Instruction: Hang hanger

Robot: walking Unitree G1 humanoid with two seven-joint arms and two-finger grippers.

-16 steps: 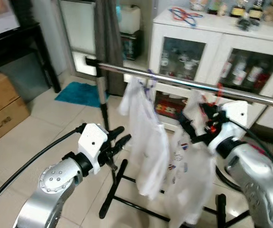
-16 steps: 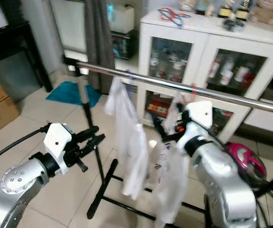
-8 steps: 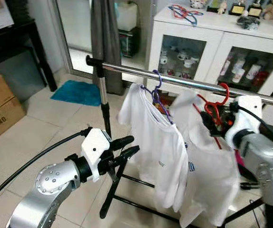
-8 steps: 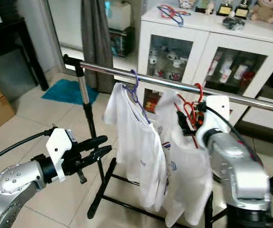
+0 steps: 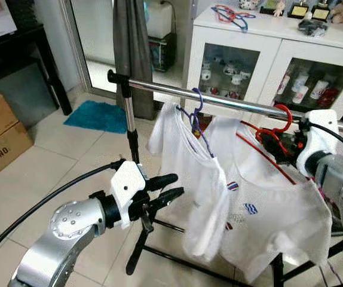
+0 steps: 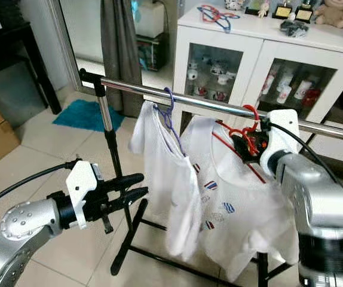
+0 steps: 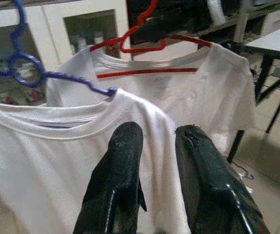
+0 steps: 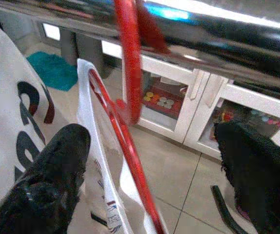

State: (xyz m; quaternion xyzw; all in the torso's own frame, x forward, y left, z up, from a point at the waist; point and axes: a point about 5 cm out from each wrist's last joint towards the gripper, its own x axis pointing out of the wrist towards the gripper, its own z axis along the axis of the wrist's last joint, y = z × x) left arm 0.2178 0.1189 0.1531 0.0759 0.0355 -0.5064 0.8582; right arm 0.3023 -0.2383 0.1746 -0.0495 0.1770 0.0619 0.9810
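A red hanger (image 5: pixel 282 114) has its hook over the steel rail (image 5: pixel 231 103), and a white printed shirt (image 5: pixel 273 209) hangs from it. My right gripper (image 5: pixel 270 139) is just below the rail at the hanger's neck. In the right wrist view its fingers (image 8: pixel 57 180) stand wide open on either side of the red hanger (image 8: pixel 130 73) without touching it. To the left a purple hanger (image 5: pixel 196 104) holds a plain white shirt (image 5: pixel 189 173). My left gripper (image 5: pixel 170 186) is held out low in front of that shirt, open and with nothing in it.
The rack's black post and floor legs (image 5: pixel 138 251) stand right before me. A white glass-door cabinet (image 5: pixel 267 42) is behind the rail. At the left are cardboard boxes (image 5: pixel 1 134), a blue mat (image 5: pixel 97 116), a grey curtain (image 5: pixel 132 48) and a black table (image 5: pixel 16 54).
The right gripper moved sideways and slightly down, still open; the red hanger was already at the rail. The printed shirt has swung out to the right. The left arm barely moved.
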